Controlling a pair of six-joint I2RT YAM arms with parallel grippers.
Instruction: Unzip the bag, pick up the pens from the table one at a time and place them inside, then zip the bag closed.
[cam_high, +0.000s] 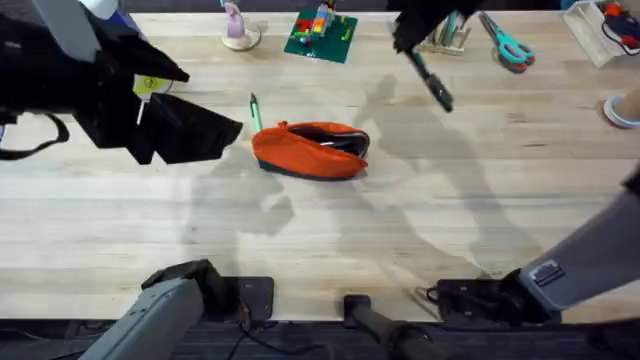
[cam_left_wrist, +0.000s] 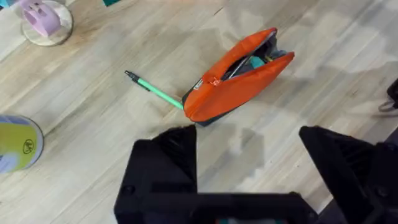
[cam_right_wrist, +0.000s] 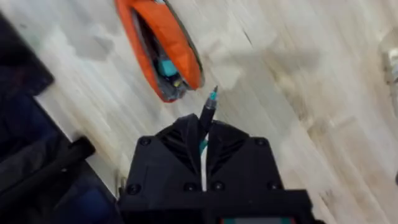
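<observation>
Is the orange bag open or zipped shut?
Open. The bag has a gap along its top, and the right wrist view shows something teal already inside it. A green pen lies on the table beside it.

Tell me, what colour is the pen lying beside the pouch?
Green, with a black tip; the pen shows best in the left wrist view.

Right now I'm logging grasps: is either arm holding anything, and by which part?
The right gripper holds a black pen by its barrel; the left gripper holds nothing.

Orange bag (cam_high: 310, 150) unzipped, mid-table (cam_high: 330, 240); green pen (cam_high: 255, 110) beside it; black pen (cam_high: 432, 82) aloft.
</observation>
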